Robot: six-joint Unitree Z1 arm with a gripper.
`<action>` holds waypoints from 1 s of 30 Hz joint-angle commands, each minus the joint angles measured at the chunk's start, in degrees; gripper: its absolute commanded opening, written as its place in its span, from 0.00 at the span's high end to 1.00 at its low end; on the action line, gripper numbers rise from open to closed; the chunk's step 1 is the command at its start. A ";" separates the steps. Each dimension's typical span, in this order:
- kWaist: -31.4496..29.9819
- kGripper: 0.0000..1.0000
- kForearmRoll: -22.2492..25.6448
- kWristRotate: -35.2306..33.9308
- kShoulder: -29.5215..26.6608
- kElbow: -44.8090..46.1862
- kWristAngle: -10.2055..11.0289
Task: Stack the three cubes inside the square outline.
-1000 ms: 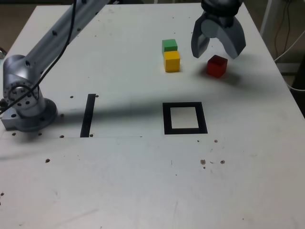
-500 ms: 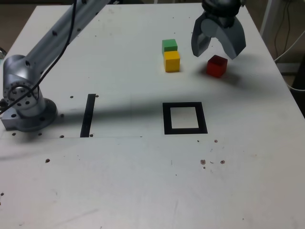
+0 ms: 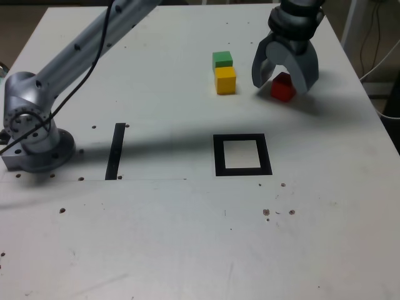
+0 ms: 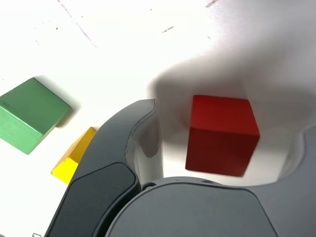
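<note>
The red cube [image 3: 282, 88] sits on the white table at the far right of the exterior view, and my gripper [image 3: 281, 82] has come down over it. The jaws straddle the cube and stand open; in the wrist view the red cube [image 4: 222, 136] shows a gap of table on each side before the dark fingers [image 4: 133, 148]. To the exterior view's left of it, the green cube [image 3: 222, 59] lies just behind the yellow cube [image 3: 225, 80], a small gap between the two. The square outline [image 3: 216, 156] lies nearer the camera, with nothing in it.
A narrow black strip [image 3: 115, 150] lies on the table at the exterior view's left, beside the arm's grey base [image 3: 34, 137]. The arm reaches diagonally over the table's far half. The table's right edge runs a few cube widths to the right of the red cube.
The gripper has dropped from above the red cube to around it, and its jaws have narrowed a little. The cubes have not moved.
</note>
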 commanded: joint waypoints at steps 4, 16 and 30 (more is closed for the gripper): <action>-0.99 0.47 -0.29 -1.04 0.30 -0.78 1.20; -1.83 0.57 -0.81 -1.11 0.97 -0.90 1.62; -1.83 0.57 -0.39 -1.28 0.89 -1.16 2.17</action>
